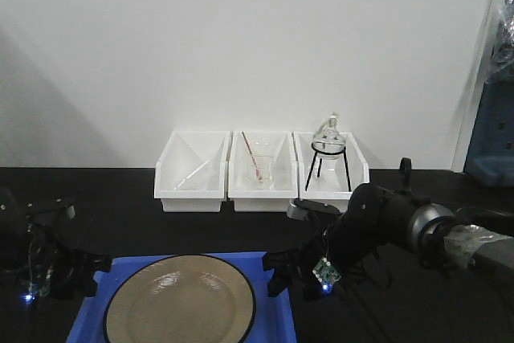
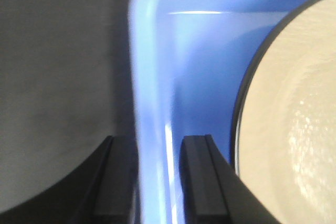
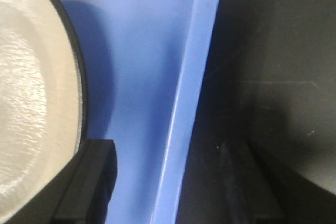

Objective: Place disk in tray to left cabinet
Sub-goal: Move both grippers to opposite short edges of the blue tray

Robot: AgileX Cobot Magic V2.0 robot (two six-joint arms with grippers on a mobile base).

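Black fingers (image 2: 202, 182) of my left gripper (image 2: 152, 142) bracket the tray (image 2: 142, 51) rim narrowly, lower frame; clamped or not, I cannot tell. My right gripper (image 3: 165, 148) straddles the opposite rim, jaws wide. With the disk (image 2: 294, 108) lying in the tray, I judge that gripping and a level lift come next. No cabinet shows; the tray's near edge is cut off.

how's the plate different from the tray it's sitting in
The plate is round; the tray is rectangular with rounded corners. The plate is tan with a black rim; the tray is plain blue. The tray is wider, so the plate lies inside it with blue floor bare at both sides. Both are shallow.
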